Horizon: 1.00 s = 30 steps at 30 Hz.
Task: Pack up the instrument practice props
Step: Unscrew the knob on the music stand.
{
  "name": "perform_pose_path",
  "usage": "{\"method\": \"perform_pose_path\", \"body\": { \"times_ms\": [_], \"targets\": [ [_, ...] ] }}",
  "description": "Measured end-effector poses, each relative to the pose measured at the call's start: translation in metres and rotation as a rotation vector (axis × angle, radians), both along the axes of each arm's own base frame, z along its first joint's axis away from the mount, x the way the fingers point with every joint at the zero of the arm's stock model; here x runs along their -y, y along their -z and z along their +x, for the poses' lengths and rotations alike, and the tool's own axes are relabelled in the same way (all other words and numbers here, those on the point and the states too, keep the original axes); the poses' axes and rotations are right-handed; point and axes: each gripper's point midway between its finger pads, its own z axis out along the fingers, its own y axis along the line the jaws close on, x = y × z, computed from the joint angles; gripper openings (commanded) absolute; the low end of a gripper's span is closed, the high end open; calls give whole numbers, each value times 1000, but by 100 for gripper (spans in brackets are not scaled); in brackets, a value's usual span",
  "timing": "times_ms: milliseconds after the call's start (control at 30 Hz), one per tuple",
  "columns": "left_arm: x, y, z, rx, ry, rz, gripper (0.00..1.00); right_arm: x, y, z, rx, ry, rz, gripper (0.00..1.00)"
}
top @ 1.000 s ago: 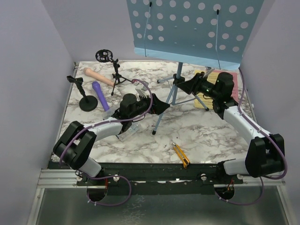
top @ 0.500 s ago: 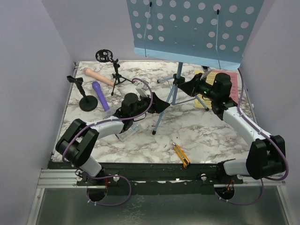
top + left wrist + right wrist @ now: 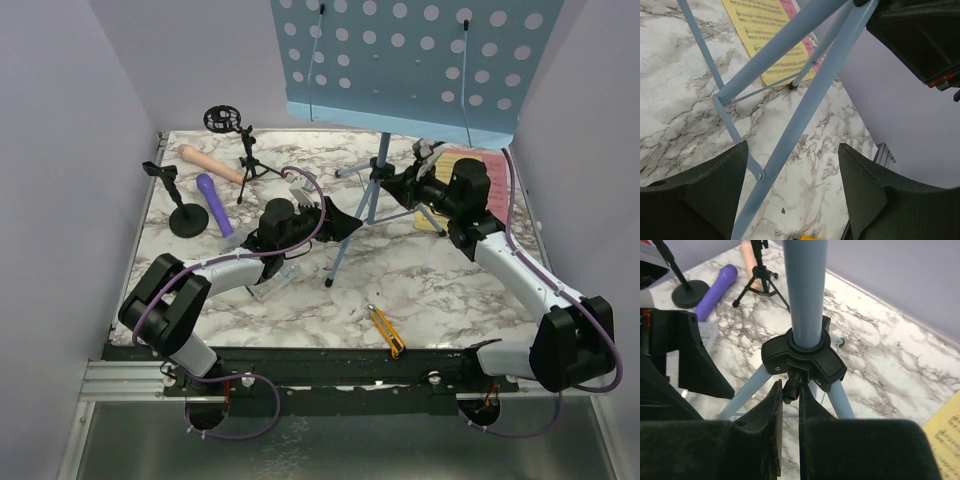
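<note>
Light-blue metal dominates the scene: the music rack (image 3: 400, 60) stands fully upright at the back of the marble table (image 3: 440, 290), its tripod legs (image 3: 350, 225) splayed out. By that, your packing has barely begun.

Your right gripper (image 3: 790, 390) has its fingers pressed nearly together, pinching the small black knob (image 3: 791, 381) on the collar (image 3: 805, 357) where the legs meet the post. Your left gripper (image 3: 792, 170) hangs low with its fingers spread wide on either side of one tripod leg (image 3: 805, 110), not touching it as far as the wrist view shows. This looks like the start of loosening the stand so that it can be folded.

Everything else lies loose:
- the beige microphone (image 3: 208, 163) and the purple microphone (image 3: 213, 203), side by side at the back left;
- the round-base mic mount (image 3: 180, 205) and the tripod mic mount (image 3: 240, 150), both upright near them;
- the yellow page (image 3: 767, 35) and the pink page (image 3: 490, 165), flat under the stand's far legs.

None of these is gathered or stowed, and a clear plastic case shows only partly, on the table under your left arm. The utility knife (image 3: 386, 332) lies near the front edge, apart from all of it.
</note>
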Motion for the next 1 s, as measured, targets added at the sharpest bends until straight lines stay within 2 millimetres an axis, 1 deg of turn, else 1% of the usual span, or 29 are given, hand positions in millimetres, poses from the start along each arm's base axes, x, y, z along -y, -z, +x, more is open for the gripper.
{"method": "perform_pose_path", "body": {
  "times_ms": [233, 633, 900, 967, 1000],
  "targets": [
    [-1, 1, -1, -2, 0, 1, 74, 2, -1, 7, 155, 11, -167, 0],
    [-2, -1, -3, 2, 0, -1, 74, 14, -4, 20, 363, 38, -420, 0],
    [-3, 1, -4, -2, 0, 1, 74, 18, -4, 24, 557, -11, -681, 0],
    [-3, 1, -4, -2, 0, 1, 74, 17, -4, 24, 593, -31, -729, 3],
    [-3, 1, -4, -3, 0, 2, 74, 17, -4, 24, 606, -38, -746, 7]
  ]
}}
